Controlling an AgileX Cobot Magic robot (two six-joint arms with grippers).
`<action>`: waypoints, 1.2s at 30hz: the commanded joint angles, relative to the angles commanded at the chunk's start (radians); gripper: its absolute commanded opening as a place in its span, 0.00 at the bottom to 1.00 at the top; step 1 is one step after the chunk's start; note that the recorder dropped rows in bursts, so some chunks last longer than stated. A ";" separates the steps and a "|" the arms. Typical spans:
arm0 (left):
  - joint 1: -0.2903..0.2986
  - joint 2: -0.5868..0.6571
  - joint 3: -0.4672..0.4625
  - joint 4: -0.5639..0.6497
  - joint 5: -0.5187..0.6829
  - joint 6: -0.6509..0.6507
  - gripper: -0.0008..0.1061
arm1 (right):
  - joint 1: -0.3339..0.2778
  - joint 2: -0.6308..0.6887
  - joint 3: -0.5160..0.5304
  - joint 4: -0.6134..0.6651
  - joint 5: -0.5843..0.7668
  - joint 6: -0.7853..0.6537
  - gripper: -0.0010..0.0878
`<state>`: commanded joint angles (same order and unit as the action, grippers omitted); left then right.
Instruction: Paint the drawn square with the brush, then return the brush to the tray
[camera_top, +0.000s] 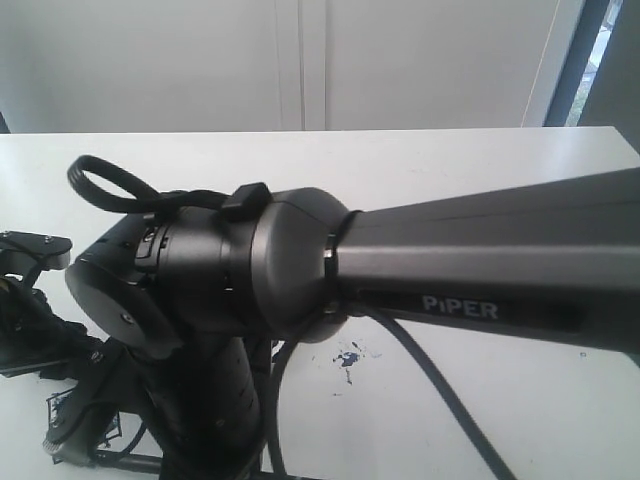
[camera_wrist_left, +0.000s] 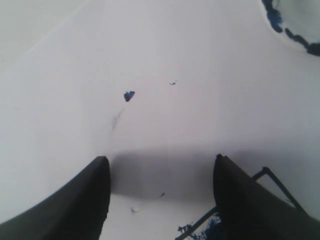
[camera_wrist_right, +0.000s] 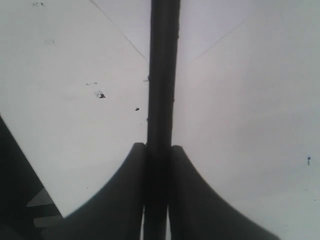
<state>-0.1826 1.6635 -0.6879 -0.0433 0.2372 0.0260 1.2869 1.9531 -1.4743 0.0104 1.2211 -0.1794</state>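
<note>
My right gripper (camera_wrist_right: 159, 148) is shut on the brush (camera_wrist_right: 163, 75), whose thin black shaft runs straight out from between the fingers; its tip is out of frame. In the exterior view the right arm (camera_top: 480, 265) reaches across to the lower left and hides that gripper. Partly covered beneath it is the drawn square (camera_top: 88, 418). My left gripper (camera_wrist_left: 161, 160) hangs open over the white surface, nothing between its fingers. One corner of the drawn square (camera_wrist_left: 202, 228), daubed dark blue, shows beside one finger. The tray (camera_wrist_left: 290, 36) shows only as a paint-smeared rim at the frame's corner.
Loose blue paint splatters lie on the white table (camera_top: 480, 420), one (camera_top: 347, 358) below the right arm and another (camera_wrist_left: 129, 95) ahead of the left gripper. Left arm hardware (camera_top: 30, 255) sits at the left edge. A wall and window frame stand behind the table.
</note>
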 joint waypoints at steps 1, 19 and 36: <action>0.000 0.000 0.000 0.000 0.000 0.000 0.61 | 0.004 0.000 0.000 0.000 0.000 0.000 0.01; 0.000 0.000 0.000 0.000 0.000 0.000 0.61 | 0.006 0.000 0.000 -0.118 0.000 0.064 0.01; 0.000 0.000 0.000 0.000 0.000 0.000 0.61 | 0.006 0.006 -0.006 -0.118 -0.064 0.074 0.01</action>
<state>-0.1826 1.6635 -0.6879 -0.0433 0.2372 0.0260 1.2933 1.9587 -1.4803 -0.1076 1.1567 -0.1058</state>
